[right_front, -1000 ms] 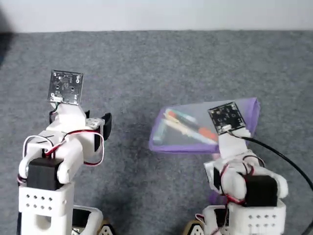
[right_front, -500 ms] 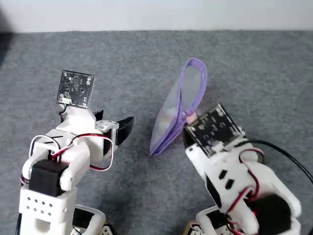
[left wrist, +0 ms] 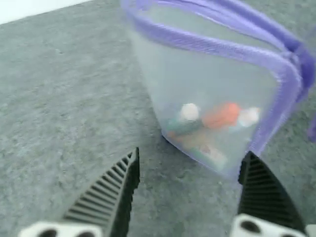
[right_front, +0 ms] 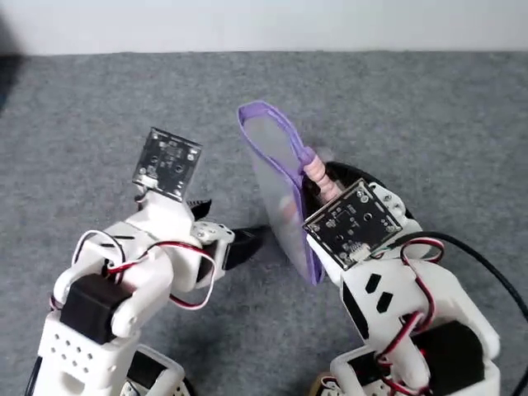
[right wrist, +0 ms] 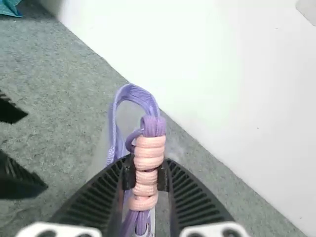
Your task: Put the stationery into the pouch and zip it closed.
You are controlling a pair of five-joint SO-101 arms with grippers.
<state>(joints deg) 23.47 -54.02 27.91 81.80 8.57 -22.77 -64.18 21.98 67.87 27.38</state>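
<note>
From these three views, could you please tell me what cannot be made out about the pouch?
Stationery: left wrist view, blurred behind the pouch wall; kinds and count unclear.
Zip state: high view, unclear along the pouch's purple edge.
Pouch's lower part: right wrist view, hidden behind the right jaws and the pink pull.

Illumination: diffuse, from overhead, moderately bright in high view. Grey mat [right_front: 124, 91] evenly lit, no glare, darker toward lower edge of high view. White wall [right wrist: 237, 74] is brightest zone, washed out in right wrist view. Shadows soft-edged: narrow dark band on mat at base of pouch [left wrist: 212, 89] in left wrist view. Pouch wall translucent, light passes through. Upper left corner of high view dark.
</note>
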